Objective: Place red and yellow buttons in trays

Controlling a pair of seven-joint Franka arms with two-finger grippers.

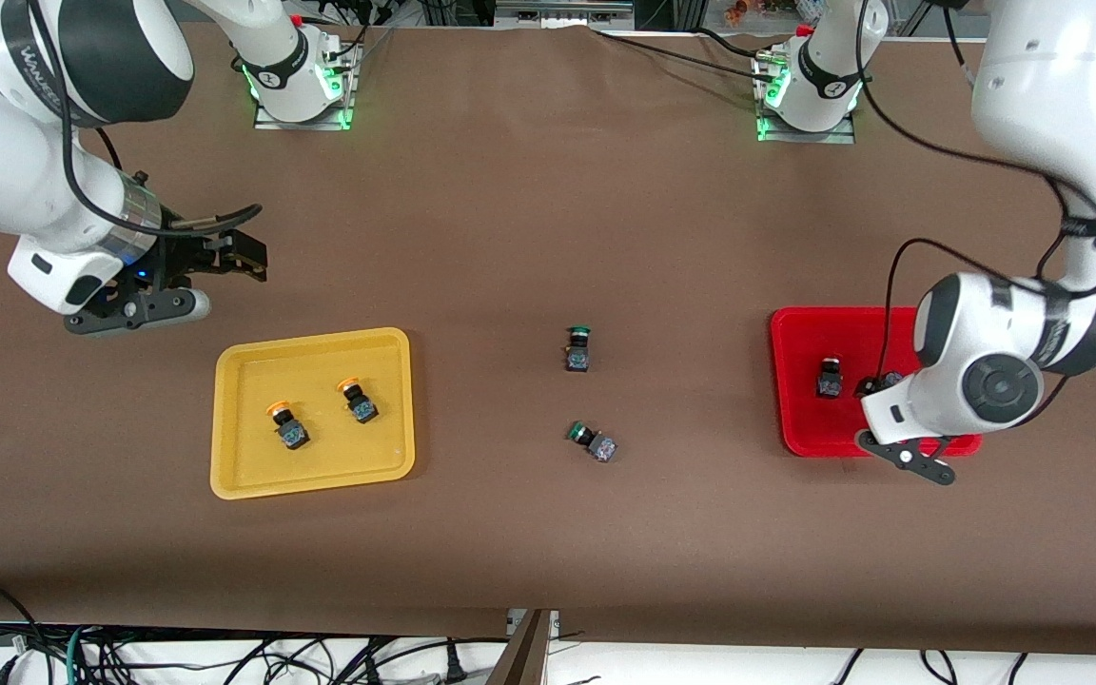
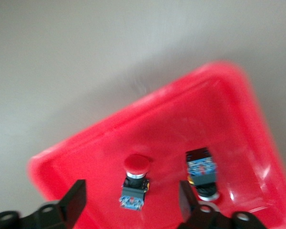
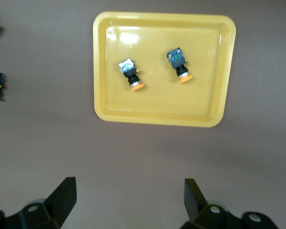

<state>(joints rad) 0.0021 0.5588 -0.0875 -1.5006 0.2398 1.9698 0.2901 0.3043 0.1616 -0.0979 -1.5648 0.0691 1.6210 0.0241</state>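
Now both red buttons lie in the red tray point(image 1: 800, 328): one red button point(image 2: 134, 183) sits below the spread fingers of the left hand point(image 2: 131, 202), and the other red button point(image 2: 201, 172) lies just beside it. The left hand is wide and holds nothing, well above the tray. Both yellow buttons, one point(image 1: 285, 422) and the other point(image 1: 358, 398), rest in the yellow tray point(image 1: 234, 480). The right hand point(image 3: 128, 200) is also wide and empty, waiting over the bare surface point(image 1: 510, 238) near that tray. I think the sorting looks finished. To end well, the left hand should lift straight up, so no finger bumps a button. Two green buttons point(image 1: 577, 346) stay out on the surface; leave them alone.
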